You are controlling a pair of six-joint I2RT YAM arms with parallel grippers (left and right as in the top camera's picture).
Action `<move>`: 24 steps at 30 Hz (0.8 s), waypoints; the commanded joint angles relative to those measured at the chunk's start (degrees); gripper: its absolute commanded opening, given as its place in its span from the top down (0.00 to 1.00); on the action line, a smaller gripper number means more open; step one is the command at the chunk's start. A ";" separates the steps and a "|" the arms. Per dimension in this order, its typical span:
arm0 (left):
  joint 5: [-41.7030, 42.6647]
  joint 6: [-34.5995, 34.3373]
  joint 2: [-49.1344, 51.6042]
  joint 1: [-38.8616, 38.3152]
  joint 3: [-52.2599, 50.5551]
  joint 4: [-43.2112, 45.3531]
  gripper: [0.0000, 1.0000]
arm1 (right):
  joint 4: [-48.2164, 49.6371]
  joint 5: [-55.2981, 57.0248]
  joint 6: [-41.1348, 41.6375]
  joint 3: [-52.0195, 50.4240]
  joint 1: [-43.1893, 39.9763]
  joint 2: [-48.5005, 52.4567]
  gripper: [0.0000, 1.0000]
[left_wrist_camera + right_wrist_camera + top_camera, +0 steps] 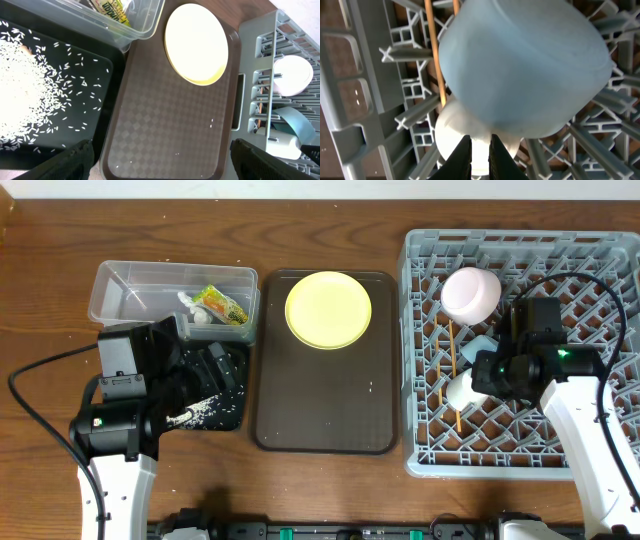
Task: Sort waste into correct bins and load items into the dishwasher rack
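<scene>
A brown wooden desk carries everything. On its right side stands the large square grey plastic dishwasher rack with its lattice of upright pegs. Just left of it, in the middle, lies a flat brown rectangular serving tray. At the far left sits the clear rectangular plastic tub, and directly on its near side is the shallow black rectangular tray. The round yellow-green plate lies flat on the far end of the serving tray. The white bowl with a pinkish underside rests upside down in the far part of the rack. The light blue cup lies near the rack's middle, with the small white cup just on its near side. The two thin wooden chopsticks lie lengthwise on the rack's lattice beside both cups. The small green-and-orange snack wrapper and the crumpled white paper scrap lie side by side in the clear tub. The loose white rice grains are heaped and scattered in the black tray. The left end effector hangs above the black tray and the left edge of the serving tray, its fingers spread wide with nothing between them. The right end effector is down in the rack by the two cups, its fingers drawn narrow with only a slit between them. Whether they pinch a cup's edge cannot be told.
</scene>
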 commanded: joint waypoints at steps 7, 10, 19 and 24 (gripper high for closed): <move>-0.31 0.74 -0.02 0.26 0.24 0.00 0.10 | 3.43 2.08 1.25 0.59 0.35 -0.24 0.89; -0.31 0.74 -0.02 0.24 0.24 0.00 0.10 | 4.48 2.25 1.25 0.52 0.33 0.39 0.89; -0.31 0.74 -0.02 0.26 0.24 0.00 0.10 | 5.53 2.23 3.91 0.52 0.31 2.80 0.90; -0.31 0.74 -0.02 0.24 0.24 0.00 0.10 | 4.81 -1.25 4.68 0.52 0.33 2.82 0.90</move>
